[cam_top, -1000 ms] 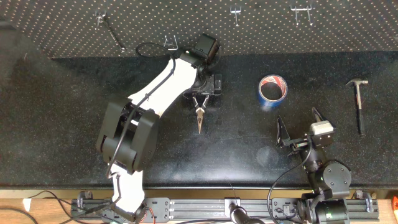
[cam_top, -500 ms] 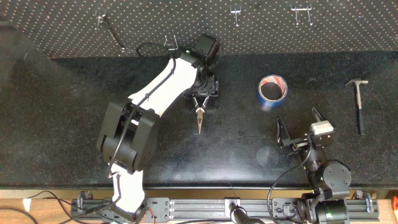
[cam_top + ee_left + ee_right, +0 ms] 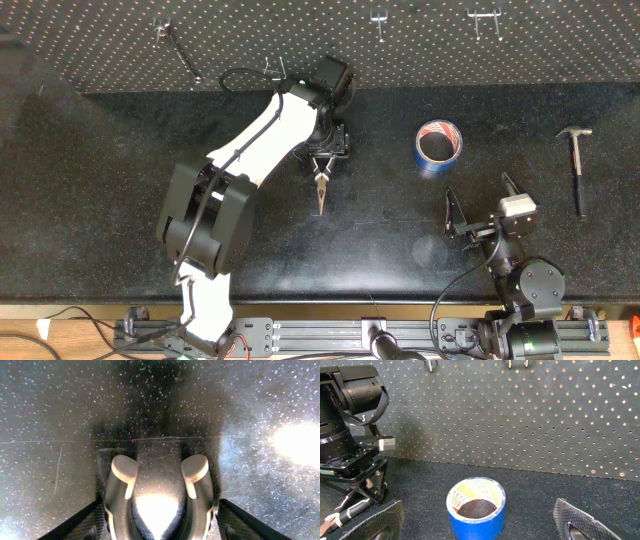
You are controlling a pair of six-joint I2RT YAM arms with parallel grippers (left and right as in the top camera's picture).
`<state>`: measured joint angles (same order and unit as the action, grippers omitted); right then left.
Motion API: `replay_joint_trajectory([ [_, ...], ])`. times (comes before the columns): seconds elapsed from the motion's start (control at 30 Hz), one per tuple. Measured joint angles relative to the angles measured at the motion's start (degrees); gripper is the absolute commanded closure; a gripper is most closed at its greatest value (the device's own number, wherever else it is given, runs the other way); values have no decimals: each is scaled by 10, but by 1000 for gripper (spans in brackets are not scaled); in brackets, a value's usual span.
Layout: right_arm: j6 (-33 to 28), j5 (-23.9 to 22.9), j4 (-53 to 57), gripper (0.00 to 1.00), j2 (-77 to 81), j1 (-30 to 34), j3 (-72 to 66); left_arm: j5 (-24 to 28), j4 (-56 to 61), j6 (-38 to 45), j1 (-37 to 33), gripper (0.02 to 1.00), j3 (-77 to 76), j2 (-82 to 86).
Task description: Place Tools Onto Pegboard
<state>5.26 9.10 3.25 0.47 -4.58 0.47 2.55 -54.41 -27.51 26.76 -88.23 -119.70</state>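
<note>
Cream-handled pliers [image 3: 195, 485] lie on the black table [image 3: 60, 420] between the spread fingers of the left claw [image 3: 160, 505]. Their nose is cut off under the wrist camera, and whether the pads touch is unclear. Bare tabletop lies ahead. The right claw [image 3: 478, 192] gapes wide, blue tape [image 3: 476, 507] just ahead, pegboard [image 3: 530, 425] beyond.

The left gripper [image 3: 160, 505] hangs low over a black, white-flecked table [image 3: 160, 400], pointing down at the pliers [image 3: 122, 485]. Their two pale handles stand side by side with a dark gap between them, lit bright at its lower end. The gripper's dark woven fingers [image 3: 85, 522] stand wide apart, one just outside each handle; whether they touch is unclear. A thin scratch [image 3: 60, 441] crosses the table beyond the handles, and a white glare [image 3: 300, 442] lies off to one side.
</note>
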Motion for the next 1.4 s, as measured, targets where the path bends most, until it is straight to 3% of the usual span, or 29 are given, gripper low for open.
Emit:
replay_joint_trajectory([
  [0.2, 0, 0, 0, 25, 0, 0, 0, -6, 0, -2, 0, 406, 0, -1],
  [0.47, 0, 0, 0, 25, 0, 0, 0, -6, -3, -2, 0, 450, -1, -1],
  [0.7, 0, 0, 0, 25, 0, 0, 0, -6, -3, -2, 0, 592, -1, -1],
  [0.87, 0, 0, 0, 25, 0, 0, 0, -6, -3, -2, 0, 606, -1, -1],
  [0.93, 0, 0, 0, 25, 0, 0, 0, -6, -3, -2, 0, 671, -2, -1],
  [1.17, 0, 0, 0, 25, 0, 0, 0, -6, -3, -2, 0, 713, -2, -1],
  [1.2, 0, 0, 0, 25, 0, 0, 0, -5, -3, -2, 0, 783, -2, -1],
  [1.23, 0, 0, 0, 25, 0, 0, 0, -5, -4, -2, 0, 989, -2, -1],
  [1.4, 0, 0, 0, 25, 0, 0, 0, -5, -5, -2, 0, 991, -2, -1],
])
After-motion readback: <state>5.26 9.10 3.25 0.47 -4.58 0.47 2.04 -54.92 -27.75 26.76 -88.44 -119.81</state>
